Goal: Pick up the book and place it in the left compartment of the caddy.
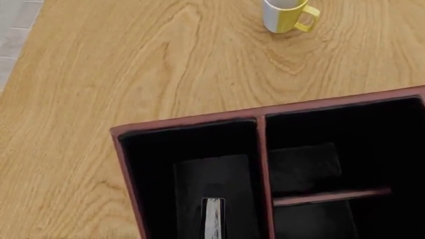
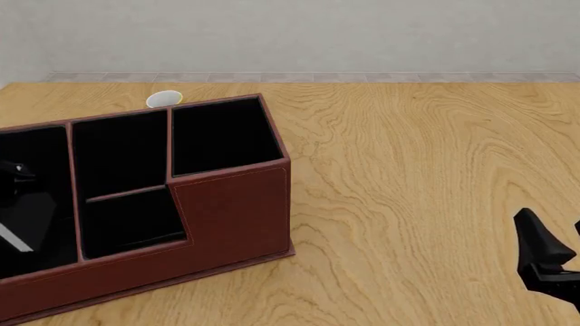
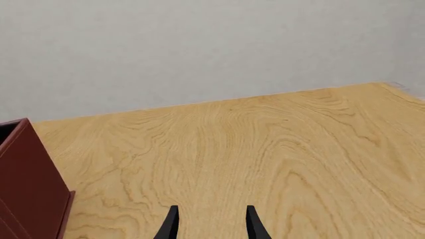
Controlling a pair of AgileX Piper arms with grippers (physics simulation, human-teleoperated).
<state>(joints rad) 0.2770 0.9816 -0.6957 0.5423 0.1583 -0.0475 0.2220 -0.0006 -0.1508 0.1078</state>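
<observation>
Inside the left compartment [image 1: 216,174] of the caddy [image 2: 236,204], the book [image 1: 213,219] stands on edge, only its white page edges showing in the left wrist view against the black lining; in the front view a pale sliver of it [image 2: 13,238] appears at the frame's left margin. The left tool is partly visible at the left edge of the front view, reaching down into the left compartment, but it cannot be told whether it touches the book. The right tool [image 3: 210,224] hovers over bare desk [image 2: 426,176], well apart from caddy and book, fingers [image 3: 171,225] spread with nothing between them. A yellow mug [image 1: 287,15] stands on the desk beyond the caddy's far wall.
</observation>
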